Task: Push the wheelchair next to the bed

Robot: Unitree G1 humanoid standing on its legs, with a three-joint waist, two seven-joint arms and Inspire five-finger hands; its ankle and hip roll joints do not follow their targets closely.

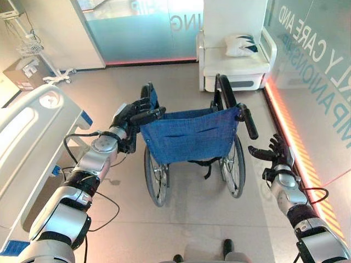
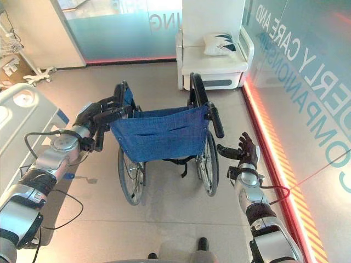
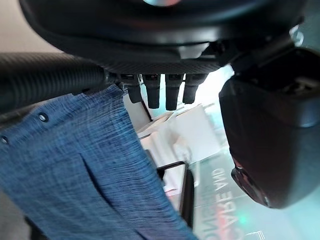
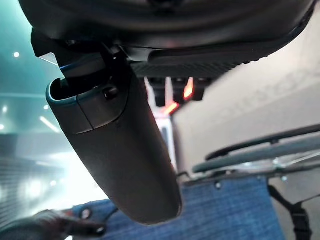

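Centrally, on the grey floor (image 1: 186, 230), a wheelchair (image 1: 189, 137) with a blue fabric backrest (image 1: 189, 134) is seen from behind, its two large spoked wheels resting on the floor and its two black push handles pointing back toward the robot. To the wheelchair's left, well apart from it, the white bed (image 1: 30, 142) is seen with its moulded side rail turned toward the chair; bare floor lies between the two. Beyond the wheelchair, against the frosted glass wall (image 1: 137, 27), a white armchair (image 1: 233, 55) is placed, and a patterned cushion (image 1: 239, 45) lies on its seat. Beyond the bed, farther from the wheelchair, a white wheeled stand (image 1: 55, 74) with a wire basket is visible, and a cardboard box (image 1: 24, 74) is just beside it. To the wheelchair's right, a glowing orange strip runs along the foot of the glass wall.

The wheelchair's left push handle (image 1: 148, 116) is not gripped by the left hand (image 1: 129, 115), whose open fingers are beside it; in the left wrist view the ribbed black grip (image 3: 45, 80) is seen lying against the palm, with the blue fabric just past it. The right hand (image 1: 274, 150) is held in the air to the right of the wheelchair's right push handle (image 1: 248, 121), near it but apart, with fingers relaxed and spread and nothing held.
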